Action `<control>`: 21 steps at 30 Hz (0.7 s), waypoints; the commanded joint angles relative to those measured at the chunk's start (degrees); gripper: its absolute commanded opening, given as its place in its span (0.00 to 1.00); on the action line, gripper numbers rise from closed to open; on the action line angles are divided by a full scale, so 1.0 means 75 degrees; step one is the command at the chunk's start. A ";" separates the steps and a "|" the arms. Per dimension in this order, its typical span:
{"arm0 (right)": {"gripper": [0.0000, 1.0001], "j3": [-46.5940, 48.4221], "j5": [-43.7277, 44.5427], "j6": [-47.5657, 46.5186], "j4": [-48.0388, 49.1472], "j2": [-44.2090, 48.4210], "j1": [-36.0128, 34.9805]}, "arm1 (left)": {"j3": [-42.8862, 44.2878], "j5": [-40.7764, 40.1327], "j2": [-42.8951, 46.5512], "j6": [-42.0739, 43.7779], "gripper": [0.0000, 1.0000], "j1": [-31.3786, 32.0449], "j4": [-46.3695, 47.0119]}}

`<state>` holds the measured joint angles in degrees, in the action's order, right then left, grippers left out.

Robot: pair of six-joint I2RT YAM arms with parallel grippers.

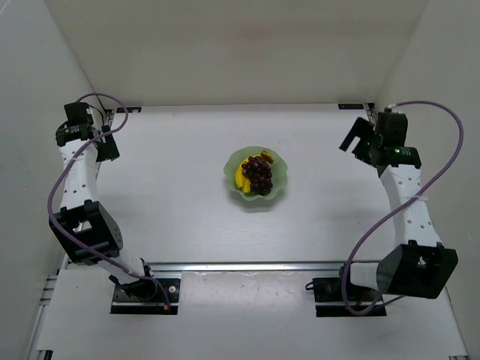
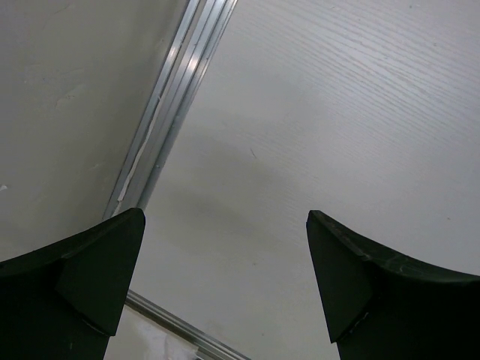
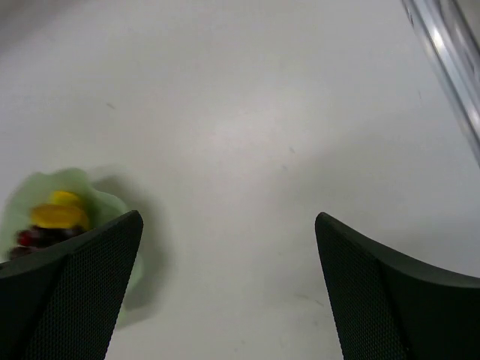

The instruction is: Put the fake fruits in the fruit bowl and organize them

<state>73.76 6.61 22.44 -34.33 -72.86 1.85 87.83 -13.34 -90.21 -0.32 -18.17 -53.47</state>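
The left pincer [image 2: 225,225] and right pincer [image 3: 229,221] both gape wide, empty, while the banana [image 1: 240,178] and grapes [image 1: 259,174] lie in the fruit bowl [image 1: 280,174] on the tabletop [image 1: 172,217], between them, touching neither.

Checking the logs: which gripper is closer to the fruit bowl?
Right. The right gripper hangs open right of the fruit bowl; the left gripper is farther, near the far-left corner.
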 commanded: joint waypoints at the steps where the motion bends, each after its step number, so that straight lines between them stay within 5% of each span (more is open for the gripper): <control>1: 1.00 -0.0938 -0.0284 -0.0215 -0.0884 -0.0317 0.0606 | -0.0003 -0.0154 0.0286 -0.0239 1.00 -0.0026 -0.0041; 4: 1.00 -0.1582 -0.0751 -0.0004 -0.0755 -0.0235 0.1193 | -0.0227 -0.0154 0.0286 -0.0415 1.00 -0.0026 -0.0042; 21: 1.00 -0.1654 -0.1057 0.0149 -0.0579 -0.0235 0.1195 | -0.0484 0.0793 0.0473 -0.0157 1.00 -0.0096 -0.0020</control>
<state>59.99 -0.43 23.57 -39.97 -76.23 10.85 85.21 -11.84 -90.13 -2.48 -18.55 -53.93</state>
